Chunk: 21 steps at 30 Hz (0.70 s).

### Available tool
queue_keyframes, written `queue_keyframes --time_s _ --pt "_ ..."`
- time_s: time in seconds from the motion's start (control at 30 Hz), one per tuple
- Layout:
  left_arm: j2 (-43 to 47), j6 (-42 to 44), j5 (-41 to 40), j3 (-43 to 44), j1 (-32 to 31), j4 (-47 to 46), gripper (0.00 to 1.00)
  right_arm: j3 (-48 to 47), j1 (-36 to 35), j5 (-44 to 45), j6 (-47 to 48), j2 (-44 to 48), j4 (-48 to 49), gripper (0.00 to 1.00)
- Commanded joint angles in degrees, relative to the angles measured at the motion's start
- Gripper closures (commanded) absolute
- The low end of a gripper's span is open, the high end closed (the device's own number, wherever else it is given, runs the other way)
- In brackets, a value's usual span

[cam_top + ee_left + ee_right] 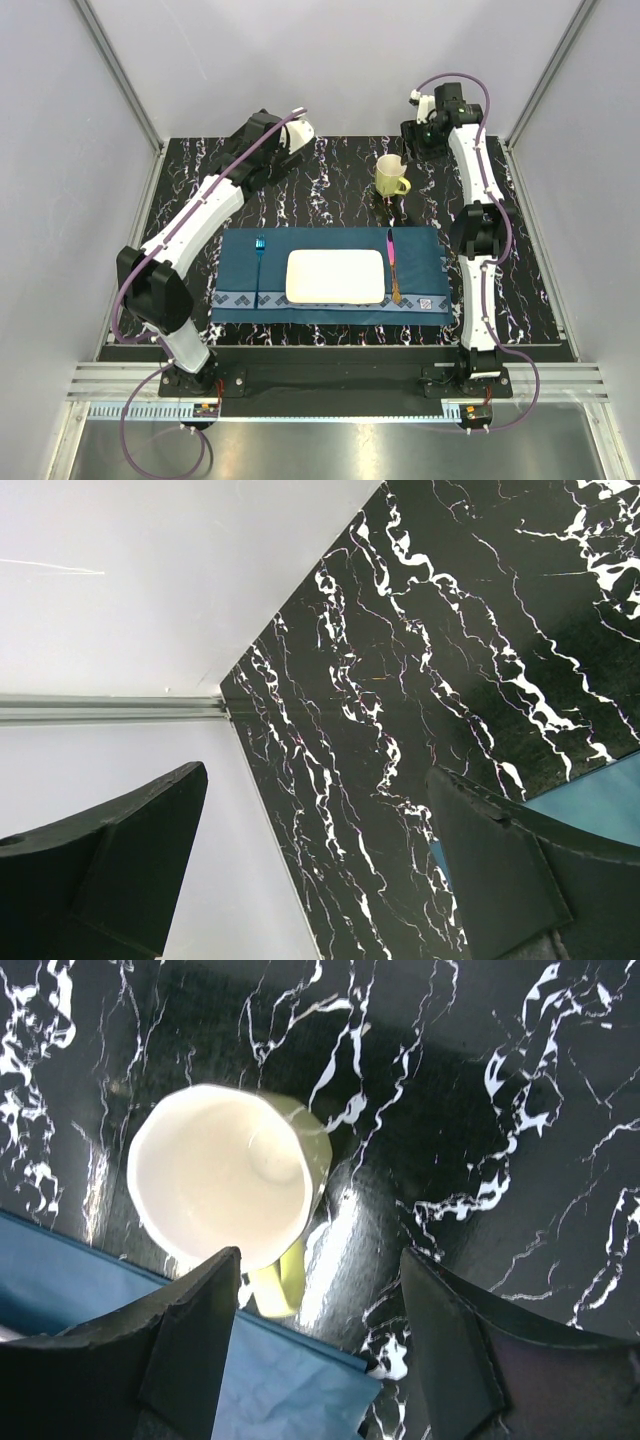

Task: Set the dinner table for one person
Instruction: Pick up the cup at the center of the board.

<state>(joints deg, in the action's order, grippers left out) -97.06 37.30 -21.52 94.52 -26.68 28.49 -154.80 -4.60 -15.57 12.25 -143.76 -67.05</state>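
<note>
The empty pale-yellow mug (225, 1175) stands upright on the black marbled surface (330, 160) just beyond the blue placemat (420, 260), with the right gripper (318, 1270) and the left gripper (318, 780) both spread wide, holding nothing.

dinner table (330, 170) | black, white-veined marble | rectangular | flat, level

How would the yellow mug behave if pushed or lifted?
The yellow mug looks glazed and rigid: probably slippery, breakable if dropped. Upright and empty on the glossy dinner table, it would likely slide under a low push, tip under a high one.
</note>
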Motion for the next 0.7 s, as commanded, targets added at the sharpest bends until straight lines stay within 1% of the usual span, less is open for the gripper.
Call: queue_keyframes --time_s 0.0,0.17,0.43,0.67 --pt "0.38 0.93 -0.89 3.21 -0.22 -2.13 0.01 -2.70 0.29 0.02 -2.32 -1.52 3.67 0.28" --pt "-0.06 1.29 -1.33 4.35 -0.22 -1.77 0.01 -2.61 0.29 0.45 -3.28 -2.31 5.61 0.29" --pt "-0.68 1.46 -1.42 5.41 -0.31 -1.16 0.01 -1.12 0.29 -0.25 -3.20 -3.89 5.52 0.30" --pt "-0.94 1.20 -1.33 6.29 -0.22 -1.07 0.01 1.78 0.21 -2.62 -2.85 -4.07 4.73 0.32"
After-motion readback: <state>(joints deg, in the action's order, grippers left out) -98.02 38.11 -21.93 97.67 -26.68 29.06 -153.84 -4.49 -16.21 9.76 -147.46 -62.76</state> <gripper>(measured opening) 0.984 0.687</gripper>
